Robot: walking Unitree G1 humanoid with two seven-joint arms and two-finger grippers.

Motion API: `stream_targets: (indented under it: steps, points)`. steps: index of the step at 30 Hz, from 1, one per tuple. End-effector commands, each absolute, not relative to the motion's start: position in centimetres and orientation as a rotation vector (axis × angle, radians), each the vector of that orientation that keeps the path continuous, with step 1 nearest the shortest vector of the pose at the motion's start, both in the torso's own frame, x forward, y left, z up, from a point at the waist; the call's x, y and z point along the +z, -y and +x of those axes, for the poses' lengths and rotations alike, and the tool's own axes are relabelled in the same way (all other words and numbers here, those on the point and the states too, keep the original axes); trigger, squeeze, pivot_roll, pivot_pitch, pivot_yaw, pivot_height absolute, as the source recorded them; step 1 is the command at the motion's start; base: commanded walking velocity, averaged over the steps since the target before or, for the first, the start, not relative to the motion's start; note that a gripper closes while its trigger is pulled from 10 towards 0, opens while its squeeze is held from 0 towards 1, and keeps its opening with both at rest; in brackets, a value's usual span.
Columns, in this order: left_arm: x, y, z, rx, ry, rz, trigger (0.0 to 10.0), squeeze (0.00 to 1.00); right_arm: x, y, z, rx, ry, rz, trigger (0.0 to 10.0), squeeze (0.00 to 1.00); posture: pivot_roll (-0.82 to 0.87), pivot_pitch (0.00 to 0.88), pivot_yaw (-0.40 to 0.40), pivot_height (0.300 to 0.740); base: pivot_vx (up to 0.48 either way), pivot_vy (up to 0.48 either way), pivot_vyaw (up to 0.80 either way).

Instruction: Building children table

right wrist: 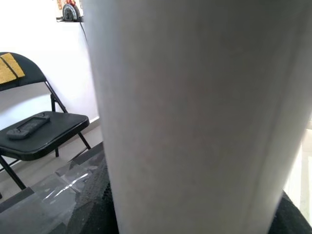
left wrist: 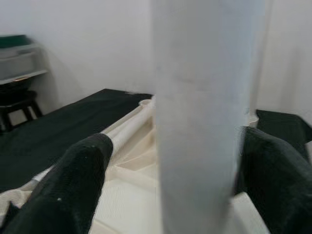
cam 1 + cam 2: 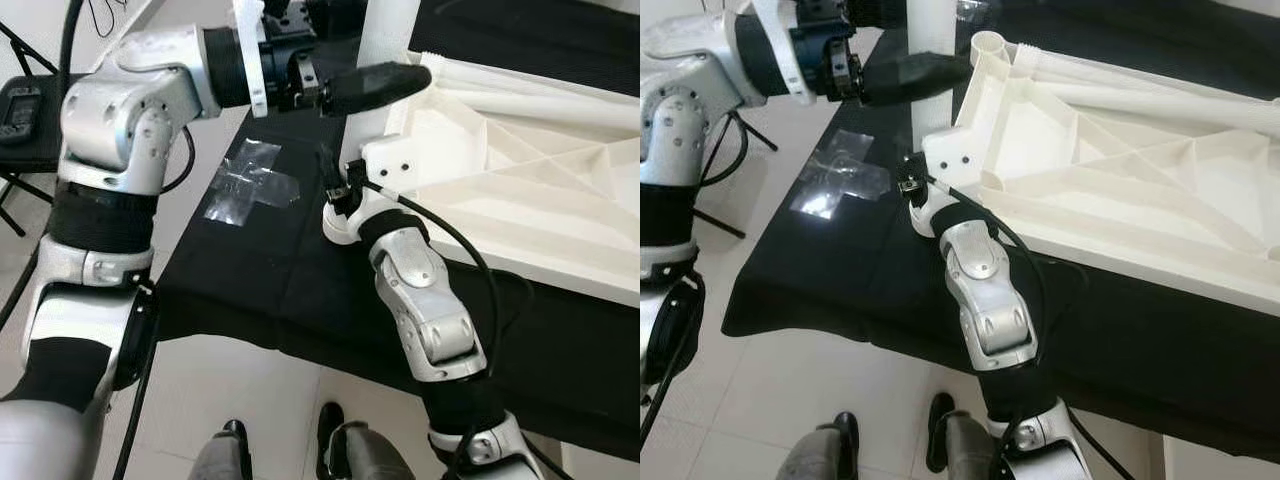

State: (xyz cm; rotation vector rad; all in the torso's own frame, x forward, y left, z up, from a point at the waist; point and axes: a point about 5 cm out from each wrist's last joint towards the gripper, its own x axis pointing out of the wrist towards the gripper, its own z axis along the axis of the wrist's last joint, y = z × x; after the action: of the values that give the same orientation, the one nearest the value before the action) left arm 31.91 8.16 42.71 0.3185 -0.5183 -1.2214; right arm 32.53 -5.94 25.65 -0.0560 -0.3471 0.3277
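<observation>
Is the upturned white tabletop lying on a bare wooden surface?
No, the tabletop rests on a black cloth that covers the surface beneath it.

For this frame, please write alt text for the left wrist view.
A thick white cylindrical table leg stands upright between the left gripper's two black padded fingers. Behind lie the upturned white plastic tabletop on a black cloth, and a white wall.

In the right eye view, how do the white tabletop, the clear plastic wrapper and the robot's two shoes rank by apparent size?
1. White tabletop, by far the largest.
2. Clear plastic wrapper.
3. The two shoes; alike in size, so unranked.
</observation>
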Motion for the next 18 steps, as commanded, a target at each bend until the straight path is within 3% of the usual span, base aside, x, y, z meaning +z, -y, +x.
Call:
stream_targets:
  steps: [1,18]
  points:
    - [43.3,-7.3,31.9,-1.211,0.551,0.359,0.0,0.0,20.0,5.0,33.1,0.362,0.08,-0.051,10.0,0.0,0.15,0.326,-0.032,0.74,0.0,0.0,0.0]
    - [43.5,-5.6,32.2,-1.266,0.569,0.223,0.0,0.0,20.3,5.2,33.5,0.362,0.092,-0.068,10.0,0.0,0.14,0.32,-0.042,0.74,0.0,0.0,0.0]
